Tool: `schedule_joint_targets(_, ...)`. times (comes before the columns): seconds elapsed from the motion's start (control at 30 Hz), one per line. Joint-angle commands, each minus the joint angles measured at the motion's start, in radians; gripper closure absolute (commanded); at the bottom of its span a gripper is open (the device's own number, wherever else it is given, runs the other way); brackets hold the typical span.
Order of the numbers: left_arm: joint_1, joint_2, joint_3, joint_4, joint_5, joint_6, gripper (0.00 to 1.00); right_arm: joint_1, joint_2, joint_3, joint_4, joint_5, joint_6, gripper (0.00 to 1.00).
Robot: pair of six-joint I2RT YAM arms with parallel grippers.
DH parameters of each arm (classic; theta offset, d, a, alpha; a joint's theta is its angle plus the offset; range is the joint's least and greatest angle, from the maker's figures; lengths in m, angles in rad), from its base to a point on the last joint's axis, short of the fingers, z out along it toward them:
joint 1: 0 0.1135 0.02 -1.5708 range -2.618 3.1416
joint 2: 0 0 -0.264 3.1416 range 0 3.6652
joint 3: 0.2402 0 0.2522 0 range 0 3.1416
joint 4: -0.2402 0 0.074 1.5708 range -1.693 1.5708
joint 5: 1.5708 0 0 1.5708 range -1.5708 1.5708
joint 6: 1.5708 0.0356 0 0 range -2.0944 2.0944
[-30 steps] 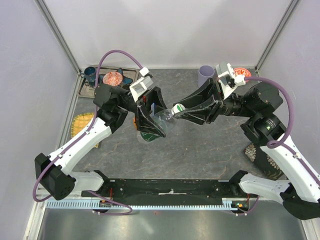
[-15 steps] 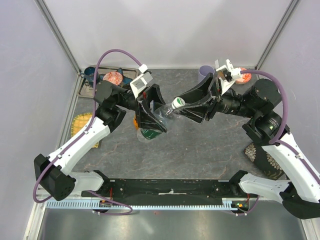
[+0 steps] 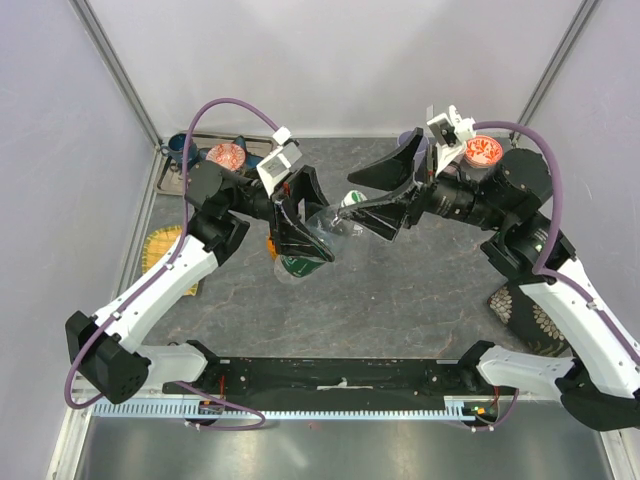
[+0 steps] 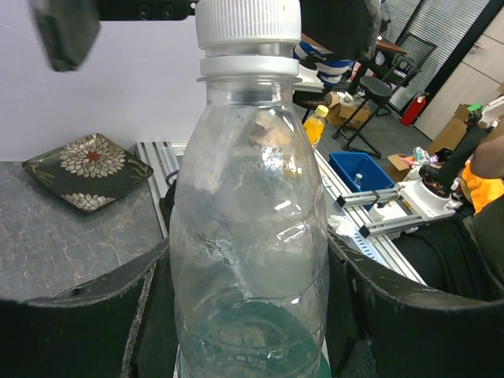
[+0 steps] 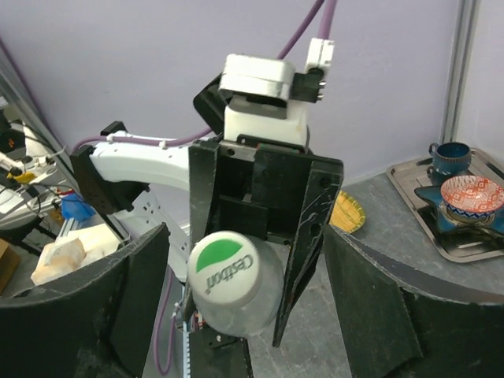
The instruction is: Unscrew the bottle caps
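- clear plastic bottle [image 4: 248,236] held above the middle of the table [image 3: 400,290], clamped in left gripper [image 3: 303,228].
- white cap [image 5: 228,272] seated on its neck: not yet off.
- right gripper [image 3: 378,195] spread wide, flanking the cap, apart from it.
- remaining bottles: state cannot be told.

lilac walls [image 3: 330,60], grey marbled table [image 3: 420,300]

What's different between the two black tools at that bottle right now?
The left tool is clamped shut on the clear bottle; the right tool stands open, not touching anything. The left tool sits at the bottle's body; the right tool straddles its white cap. Both are black and two-fingered.
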Motion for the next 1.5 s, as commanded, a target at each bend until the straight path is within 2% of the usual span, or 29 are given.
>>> schedule_joint_targets(0.0, 0.002, -0.032, -0.005, -0.002, -0.007, 0.043, 0.79, 0.005, 0.026, 0.071, -0.013, 0.074, 0.028, 0.13)
schedule_joint_targets(0.27, 0.002, -0.035, 0.001, -0.044, -0.026, 0.078, 0.79, 0.005, 0.043, 0.116, -0.021, 0.132, 0.069, 0.05)
schedule_joint_targets(0.33, 0.002, -0.036, 0.011, -0.121, -0.047, 0.133, 0.79, 0.005, 0.04, 0.14, -0.024, 0.163, 0.086, 0.03)
schedule_joint_targets(0.4, 0.002, -0.044, 0.039, -0.223, -0.13, 0.246, 0.79, 0.004, 0.034, 0.16, -0.028, 0.22, 0.118, 0.02)
schedule_joint_targets(0.43, 0.002, -0.047, 0.048, -0.333, -0.174, 0.29, 0.78, 0.005, 0.028, 0.167, -0.033, 0.242, 0.127, 0.02)
schedule_joint_targets(0.57, -0.001, -0.074, 0.071, -0.491, -0.497, 0.454, 0.76, 0.005, 0.04, 0.22, -0.14, 0.397, 0.155, 0.02)
schedule_joint_targets(0.77, -0.052, -0.142, 0.041, -0.561, -0.887, 0.606, 0.76, 0.005, 0.086, 0.28, -0.275, 0.587, 0.162, 0.03)
schedule_joint_targets(0.97, -0.16, -0.16, 0.03, -0.619, -1.231, 0.77, 0.76, 0.005, 0.132, 0.295, -0.294, 0.606, 0.189, 0.04)
schedule_joint_targets(1.07, -0.249, -0.147, 0.031, -0.636, -1.409, 0.902, 0.76, 0.004, 0.157, 0.309, -0.277, 0.6, 0.19, 0.04)
schedule_joint_targets(1.2, -0.32, -0.13, 0.031, -0.639, -1.533, 0.951, 0.77, 0.005, 0.193, 0.338, -0.272, 0.595, 0.198, 0.04)
schedule_joint_targets(1.47, -0.329, -0.131, 0.031, -0.637, -1.572, 0.965, 0.77, 0.005, 0.21, 0.312, -0.279, 0.606, 0.187, 0.09)
